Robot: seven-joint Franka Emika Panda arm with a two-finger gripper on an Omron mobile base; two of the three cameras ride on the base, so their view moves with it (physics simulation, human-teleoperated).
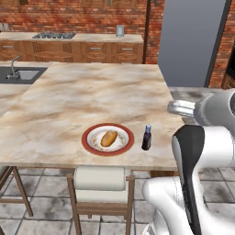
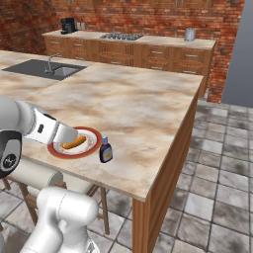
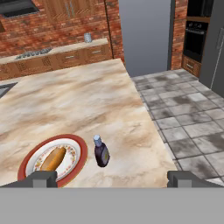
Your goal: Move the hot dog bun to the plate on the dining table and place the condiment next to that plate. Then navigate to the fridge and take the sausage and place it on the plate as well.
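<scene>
Bun (image 3: pixel 53 158) sits on the plate (image 3: pixel 26 161), bottle (image 3: pixel 101 151) just beside it, so fridge (image 3: pixel 144 35) next. Gripper (image 3: pixel 112 178) is spread wide and empty; I'd tuck the arm and swing wide of the table (image 3: pixel 87 100) corner.

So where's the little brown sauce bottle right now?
The condiment stands upright on the dining table, just beside the plate that holds the hot dog bun, near the table's front edge.
</scene>
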